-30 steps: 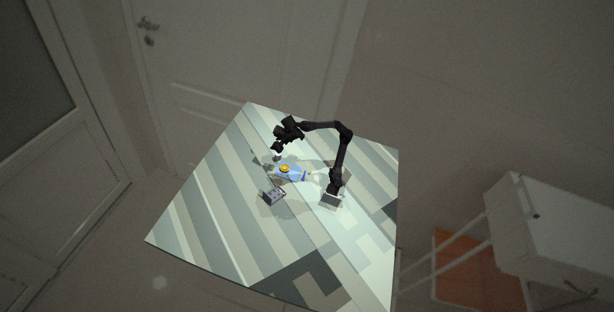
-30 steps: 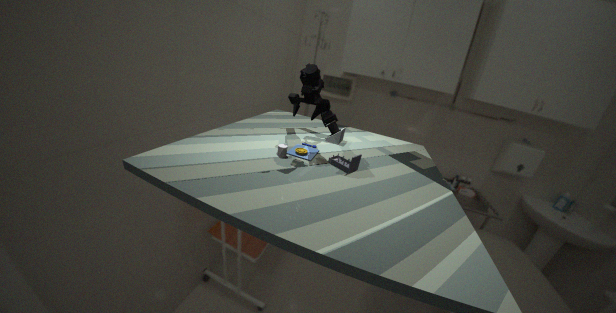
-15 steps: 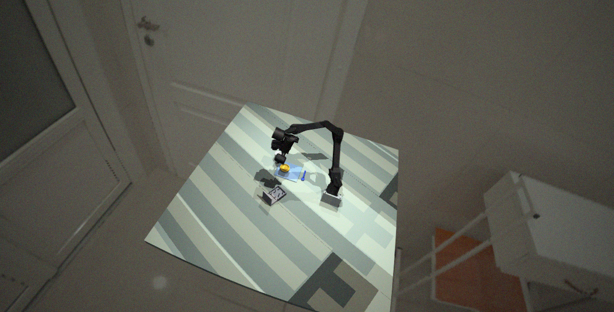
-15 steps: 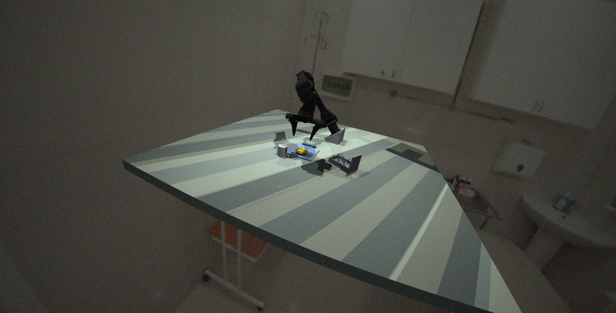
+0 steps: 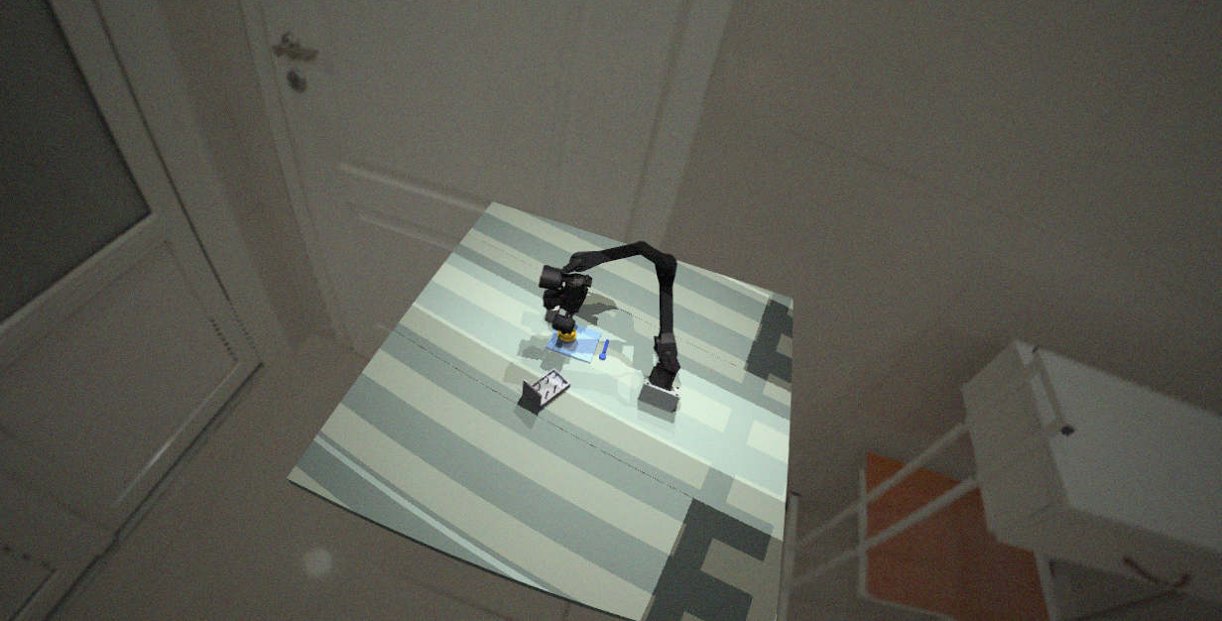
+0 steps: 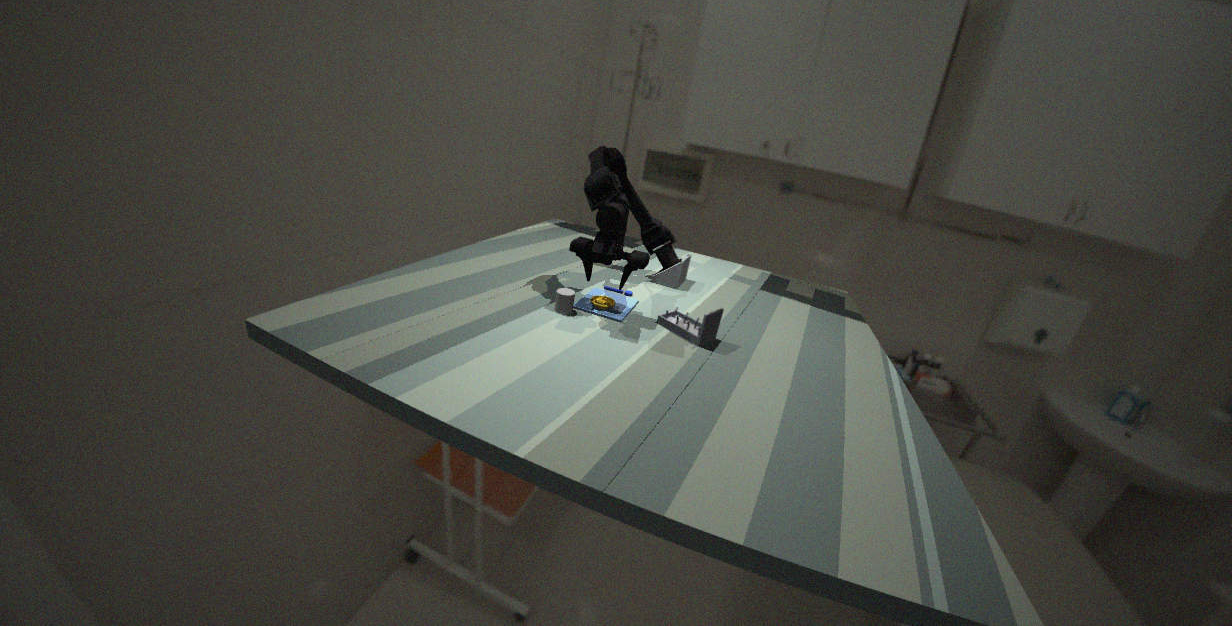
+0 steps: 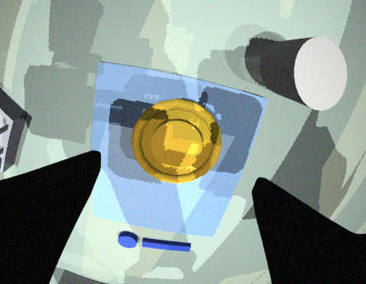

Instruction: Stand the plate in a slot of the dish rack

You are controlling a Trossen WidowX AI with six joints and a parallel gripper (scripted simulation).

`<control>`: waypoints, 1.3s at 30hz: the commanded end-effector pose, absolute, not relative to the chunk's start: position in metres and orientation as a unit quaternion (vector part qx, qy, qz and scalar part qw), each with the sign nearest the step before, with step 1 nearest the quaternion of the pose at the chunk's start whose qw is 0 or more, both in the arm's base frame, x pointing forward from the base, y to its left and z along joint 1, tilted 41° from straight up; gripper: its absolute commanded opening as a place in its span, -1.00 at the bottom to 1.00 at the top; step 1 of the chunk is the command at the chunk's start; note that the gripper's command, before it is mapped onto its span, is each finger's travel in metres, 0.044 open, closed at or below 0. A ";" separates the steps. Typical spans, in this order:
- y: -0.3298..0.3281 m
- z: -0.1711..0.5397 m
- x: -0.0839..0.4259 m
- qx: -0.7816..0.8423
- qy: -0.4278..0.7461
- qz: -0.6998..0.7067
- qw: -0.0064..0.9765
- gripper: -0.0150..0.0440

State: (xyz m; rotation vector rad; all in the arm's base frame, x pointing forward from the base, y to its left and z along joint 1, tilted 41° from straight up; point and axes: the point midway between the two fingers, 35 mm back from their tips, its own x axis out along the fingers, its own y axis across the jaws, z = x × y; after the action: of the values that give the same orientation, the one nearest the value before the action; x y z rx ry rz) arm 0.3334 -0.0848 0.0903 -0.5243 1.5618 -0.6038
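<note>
A small yellow plate (image 7: 176, 140) lies flat on a light blue mat; it also shows in the exterior view (image 6: 602, 301) and in the top view (image 5: 564, 335). My gripper (image 6: 606, 276) hangs open and empty right above the plate, a finger to each side of it in the wrist view (image 7: 175, 210). The dark dish rack (image 6: 692, 325) with its pegs and rails stands apart from the mat, also visible in the top view (image 5: 544, 390). Only its corner shows at the left edge of the wrist view (image 7: 5, 128).
A grey cup (image 7: 299, 70) with a white top stands next to the mat, also seen in the exterior view (image 6: 564, 300). A blue spoon (image 7: 153, 242) lies beside the mat's edge. The arm's base (image 5: 659, 394) sits on the striped table.
</note>
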 end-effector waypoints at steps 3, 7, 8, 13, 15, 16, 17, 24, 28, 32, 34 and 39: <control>-0.091 0.082 0.332 -0.229 0.688 -0.263 0.637 0.86; -0.095 0.077 0.331 -0.229 0.688 -0.263 0.637 0.86; -0.096 0.076 0.331 -0.229 0.688 -0.263 0.637 0.86; -0.101 0.069 0.330 -0.229 0.687 -0.263 0.637 0.86; -0.103 0.067 0.330 -0.229 0.687 -0.263 0.637 0.86; -0.104 0.066 0.330 -0.229 0.687 -0.263 0.637 0.86; -0.105 0.065 0.329 -0.229 0.687 -0.263 0.637 0.86; -0.113 0.056 0.327 -0.229 0.687 -0.263 0.637 0.86; -0.117 0.051 0.326 -0.230 0.687 -0.264 0.637 0.86; -0.120 0.048 0.325 -0.230 0.687 -0.264 0.637 0.86; -0.120 0.047 0.325 -0.230 0.687 -0.264 0.637 0.78; -0.120 0.047 0.325 -0.230 0.687 -0.264 0.637 0.71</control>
State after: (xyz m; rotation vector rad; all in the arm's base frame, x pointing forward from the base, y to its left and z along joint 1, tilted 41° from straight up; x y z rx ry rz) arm 0.3247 -0.1194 0.0477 -0.5191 1.5702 -0.6014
